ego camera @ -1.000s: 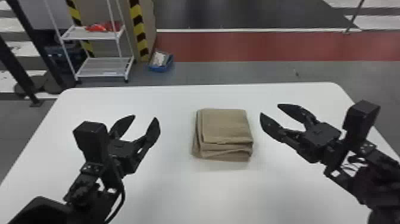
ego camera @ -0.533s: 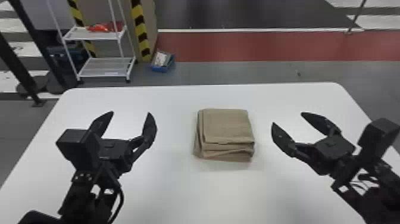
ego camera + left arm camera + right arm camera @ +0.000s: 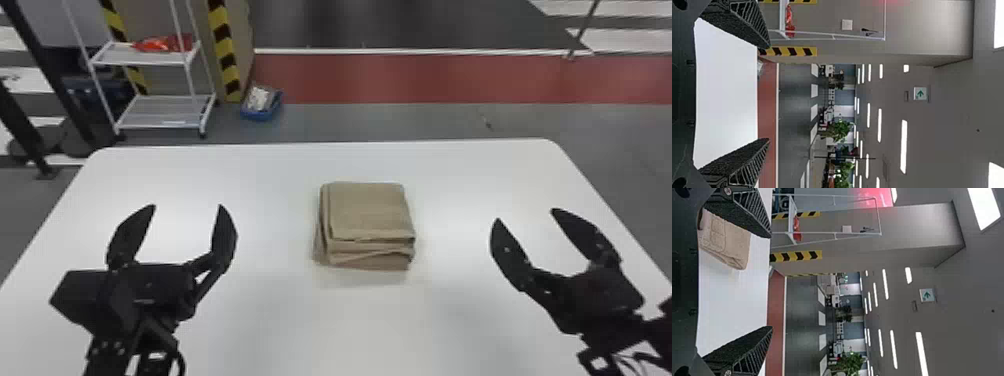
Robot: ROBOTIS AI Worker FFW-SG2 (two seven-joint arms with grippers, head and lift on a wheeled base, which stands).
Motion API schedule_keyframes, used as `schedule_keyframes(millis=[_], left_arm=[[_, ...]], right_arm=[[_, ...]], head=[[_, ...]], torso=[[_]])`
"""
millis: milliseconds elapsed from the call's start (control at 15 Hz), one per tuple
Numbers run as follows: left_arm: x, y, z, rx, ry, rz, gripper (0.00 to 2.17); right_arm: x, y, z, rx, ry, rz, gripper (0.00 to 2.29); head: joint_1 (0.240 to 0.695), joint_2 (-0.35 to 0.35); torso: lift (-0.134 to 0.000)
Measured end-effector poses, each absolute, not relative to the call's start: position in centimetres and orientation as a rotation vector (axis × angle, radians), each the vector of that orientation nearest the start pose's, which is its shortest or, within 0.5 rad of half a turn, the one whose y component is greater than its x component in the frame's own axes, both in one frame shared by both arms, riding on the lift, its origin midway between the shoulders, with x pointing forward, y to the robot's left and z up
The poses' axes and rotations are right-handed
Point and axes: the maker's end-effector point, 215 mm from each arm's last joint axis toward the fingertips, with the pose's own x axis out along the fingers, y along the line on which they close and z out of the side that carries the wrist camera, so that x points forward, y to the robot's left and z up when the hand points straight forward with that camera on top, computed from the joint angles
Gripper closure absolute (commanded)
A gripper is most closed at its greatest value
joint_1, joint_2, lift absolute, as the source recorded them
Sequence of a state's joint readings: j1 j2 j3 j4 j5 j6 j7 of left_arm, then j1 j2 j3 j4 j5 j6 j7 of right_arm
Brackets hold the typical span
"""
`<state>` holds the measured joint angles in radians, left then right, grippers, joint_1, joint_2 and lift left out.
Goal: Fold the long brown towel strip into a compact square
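On the white table (image 3: 270, 320), between my left pincer (image 3: 187, 206) and my right pincer (image 3: 525, 215), both spread and empty, sits the brown towel (image 3: 370, 212), folded into a thick, squarish stack. I judge it light, soft and unbreakable, though its layers could slide apart. If it needs tidying, I'd pinch every layer together at a side edge, gently, never the top ply alone.

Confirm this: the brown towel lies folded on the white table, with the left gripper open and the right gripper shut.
Not quite: the right gripper is open too, its fingers spread wide apart, as the head view shows. The brown towel does lie folded on the white table, and the left gripper is open.
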<state>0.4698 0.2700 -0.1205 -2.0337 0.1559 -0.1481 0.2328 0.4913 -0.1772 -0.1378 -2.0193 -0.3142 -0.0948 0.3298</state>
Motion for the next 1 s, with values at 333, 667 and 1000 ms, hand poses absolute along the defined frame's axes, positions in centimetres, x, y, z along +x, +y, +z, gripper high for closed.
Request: schedule_keyframes(millis=[333, 667, 1000], left_arm=[[43.3, 24.0, -29.9, 0.014, -0.104, 0.009, 0.04], [43.1, 23.9, -30.1, 0.021, -0.1, 0.001, 0.04], [42.9, 23.9, -29.9, 0.027, -0.099, -0.008, 0.04]], right_arm=[[41.7, -28.0, -30.4, 0.115, -0.042, 0.172, 0.08], [40.0, -30.2, -30.0, 0.132, -0.044, 0.118, 0.08], [39.7, -30.3, -29.2, 0.117, -0.052, 0.124, 0.08]], head=[[0.695, -0.051], [0.695, -0.083], [0.695, -0.087]], torso=[[-0.125], [-0.125], [-0.125]])
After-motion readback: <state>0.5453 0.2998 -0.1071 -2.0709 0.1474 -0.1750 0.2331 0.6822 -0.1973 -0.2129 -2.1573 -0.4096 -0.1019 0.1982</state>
